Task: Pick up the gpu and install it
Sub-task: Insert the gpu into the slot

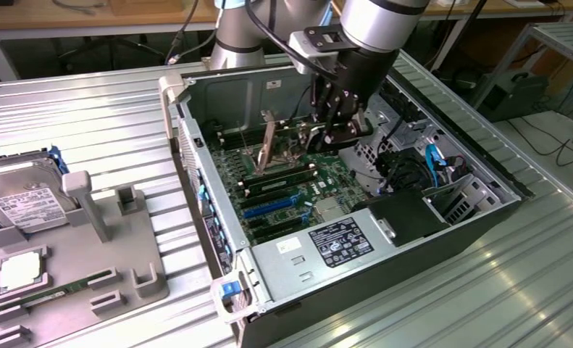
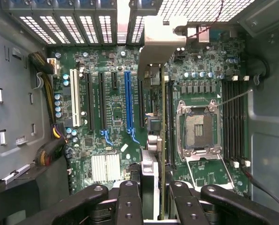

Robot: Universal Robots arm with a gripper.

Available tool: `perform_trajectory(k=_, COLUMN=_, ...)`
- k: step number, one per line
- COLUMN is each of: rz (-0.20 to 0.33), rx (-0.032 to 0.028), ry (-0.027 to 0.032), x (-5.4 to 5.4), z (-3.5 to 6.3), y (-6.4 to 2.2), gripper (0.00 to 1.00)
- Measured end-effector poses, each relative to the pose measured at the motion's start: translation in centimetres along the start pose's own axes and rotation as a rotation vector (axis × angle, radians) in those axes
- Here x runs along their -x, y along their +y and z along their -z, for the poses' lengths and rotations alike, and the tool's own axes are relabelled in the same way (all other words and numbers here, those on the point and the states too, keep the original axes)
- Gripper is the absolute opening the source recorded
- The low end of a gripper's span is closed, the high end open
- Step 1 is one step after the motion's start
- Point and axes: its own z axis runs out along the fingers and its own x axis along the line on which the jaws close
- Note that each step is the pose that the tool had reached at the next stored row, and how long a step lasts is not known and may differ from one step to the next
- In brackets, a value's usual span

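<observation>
risk: black two-finger gripper, partly closed, clamps thin dark silver-bracketed gpu card edge-on in its grip, low over green motherboard beneath it. any tilt or offset and card edge fails to seat, jams, bends its bracket.

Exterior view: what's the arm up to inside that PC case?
The arm's hand is down inside the open PC case, clamped on the gpu, which it holds on edge over the motherboard. The card runs alongside the blue slot, its metal bracket in the air short of the rear slot openings. It is not seated.
</observation>
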Motion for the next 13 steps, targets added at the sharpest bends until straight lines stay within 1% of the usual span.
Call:
perform_trajectory(k=5, rz=0.001, rx=0.0008, ry=-0.0009, x=-0.02, z=-0.14, y=-0.01, gripper=0.28)
perform_trajectory(k=7, rz=0.001, rx=0.004, ry=-0.001, x=-0.04, z=-0.27, y=-0.02, gripper=0.28)
perform_trajectory(k=13, rz=0.001, rx=0.0042, ry=-0.0001, x=-0.05, z=-0.33, y=0.08, gripper=0.28)
